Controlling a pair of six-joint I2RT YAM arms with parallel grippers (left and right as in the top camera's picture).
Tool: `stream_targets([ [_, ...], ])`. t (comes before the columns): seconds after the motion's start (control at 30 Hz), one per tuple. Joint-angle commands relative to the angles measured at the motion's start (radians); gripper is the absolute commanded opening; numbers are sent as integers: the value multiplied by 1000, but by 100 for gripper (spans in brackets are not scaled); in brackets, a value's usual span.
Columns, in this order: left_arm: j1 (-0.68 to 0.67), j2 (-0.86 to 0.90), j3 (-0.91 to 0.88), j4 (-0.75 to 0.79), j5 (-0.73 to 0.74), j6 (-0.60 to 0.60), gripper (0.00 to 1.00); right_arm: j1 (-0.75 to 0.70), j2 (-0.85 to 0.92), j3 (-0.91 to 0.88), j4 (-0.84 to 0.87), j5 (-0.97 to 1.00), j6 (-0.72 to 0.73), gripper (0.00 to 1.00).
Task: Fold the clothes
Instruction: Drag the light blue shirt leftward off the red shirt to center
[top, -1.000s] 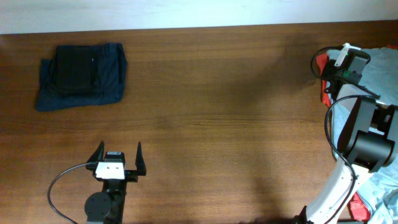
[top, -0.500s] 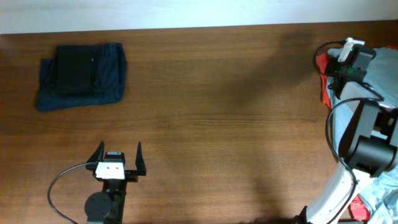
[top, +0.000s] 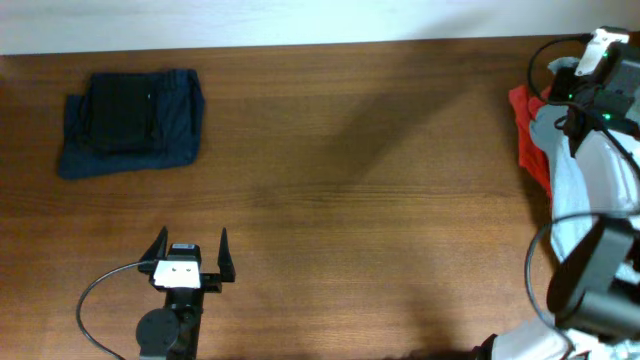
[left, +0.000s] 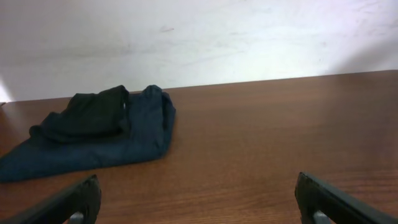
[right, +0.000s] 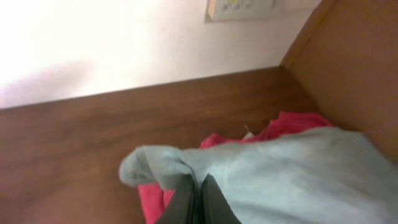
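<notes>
The table (top: 380, 200) is dark brown wood with a fine lengthwise grain and a dull sheen. At the upper left of the overhead frame lie the dark navy pieces (top: 130, 122), a soft, flat folded stack: matte navy cloth with rumpled edges underneath and a smaller, nearly black rectangle on top. At the lower left the left gripper (top: 191, 240) sits above bare wood, its black, tapered fingers (left: 71, 202) spread as wide as they go and holding nothing. At the right edge of that frame the right gripper (right: 197, 190) has its dark fingers pressed together on a pinched fold of the pale grey-blue T-shirt (right: 280, 174), a thin, smooth knit that drapes from them in a ridge with a rounded end. Beneath and beside it the red-orange T-shirt (right: 292, 121) lies crumpled, touching the pale cloth. In the right wrist view a pale wall plate (right: 242, 7) sits at the top of the frame on the white wall (right: 93, 37), too blurred to read
</notes>
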Motion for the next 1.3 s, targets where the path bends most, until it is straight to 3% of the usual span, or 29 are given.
stream_targets([
  [0.0, -4, -7, -5, 0, -3, 16, 99, 42, -144, 22, -52, -9, -31, 4],
  [0.23, -4, -7, -5, -1, -3, 16, 99, 147, -311, 22, -132, 134, -61, 4],
  [0.37, -4, -7, -5, -1, -3, 16, 99, 215, -378, 22, -179, 80, -60, 4],
  [0.6, -4, -7, -5, 0, -3, 16, 99, 491, -427, 22, -184, 61, -51, 4],
  [0.87, -4, -7, -5, -1, -3, 16, 99, 760, -262, 22, -154, 58, 15, 4],
  [1.27, -4, -7, -5, -1, -3, 16, 99, 984, 21, 22, 50, -97, 142, 4],
])
